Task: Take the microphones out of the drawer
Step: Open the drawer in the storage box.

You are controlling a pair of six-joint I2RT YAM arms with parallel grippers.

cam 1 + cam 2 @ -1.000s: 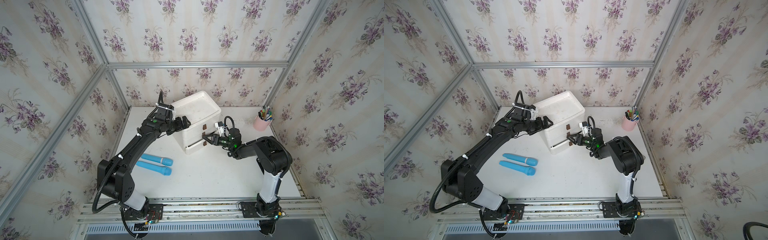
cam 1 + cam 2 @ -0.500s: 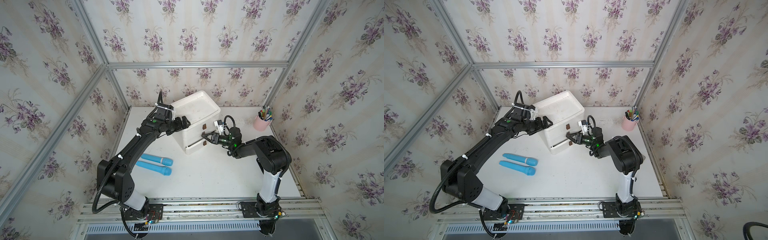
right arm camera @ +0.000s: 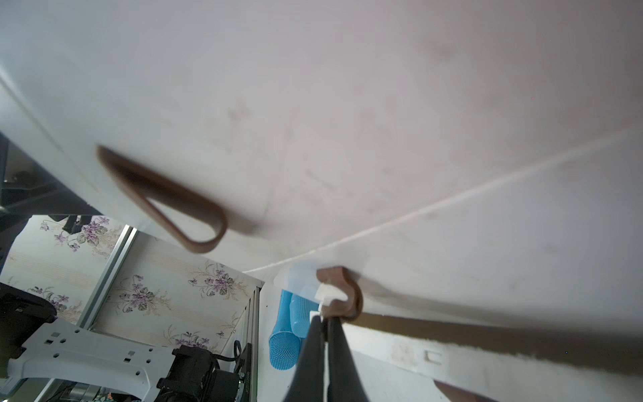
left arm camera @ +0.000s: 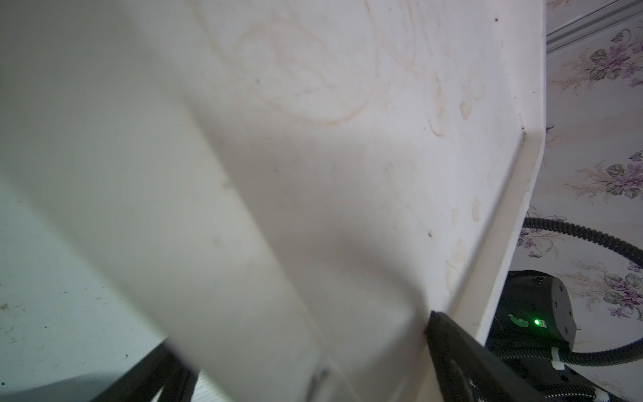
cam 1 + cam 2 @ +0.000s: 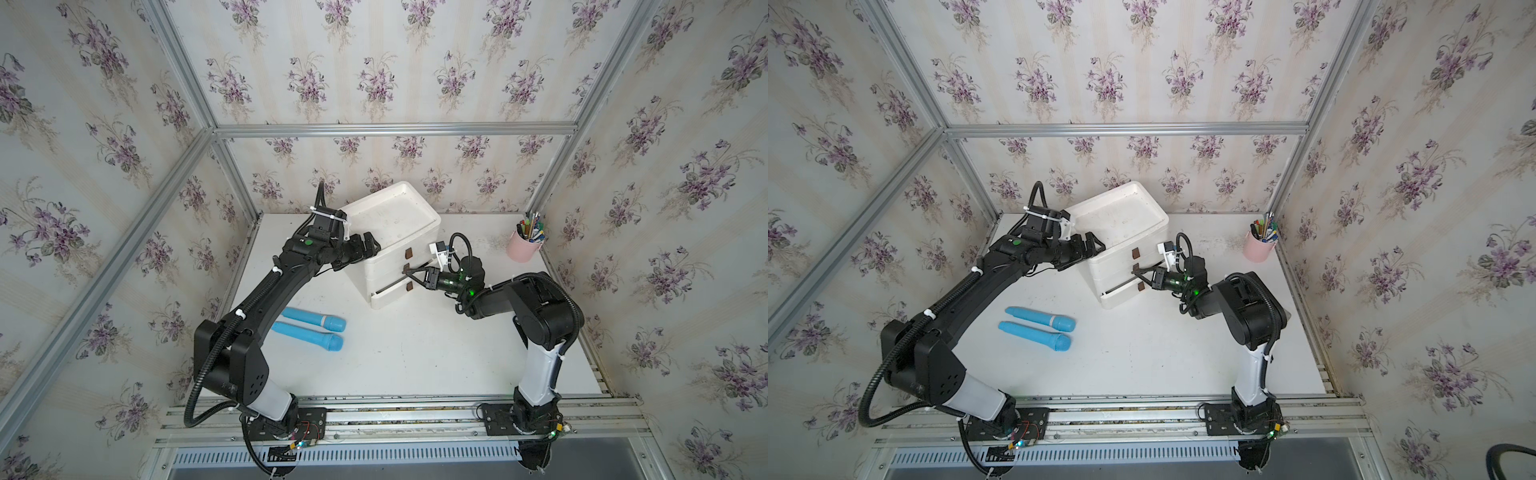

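Right pincer point(image 5: 406, 272): pressed together, pinching brown loop handle point(image 3: 349, 290) of middle drawer on white drawer unit point(image 5: 390, 216). Left pincer point(image 5: 369, 248): spread wide, astride unit's upper side edge. Two blue microphones point(image 5: 314, 321): flat on bench point(image 5: 415, 357), side by side, beside left arm. Drawer contents hidden. Pink pen cup point(image 5: 523, 249): back right corner of bench.

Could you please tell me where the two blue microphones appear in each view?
Top view: microphones on the table, front-left of the drawer unit.
Top view: microphones in the same spot.
Left wrist: not in it.
Right wrist: microphones just beyond the right gripper, shut on a drawer tab.
Shared landmark: the drawer unit.
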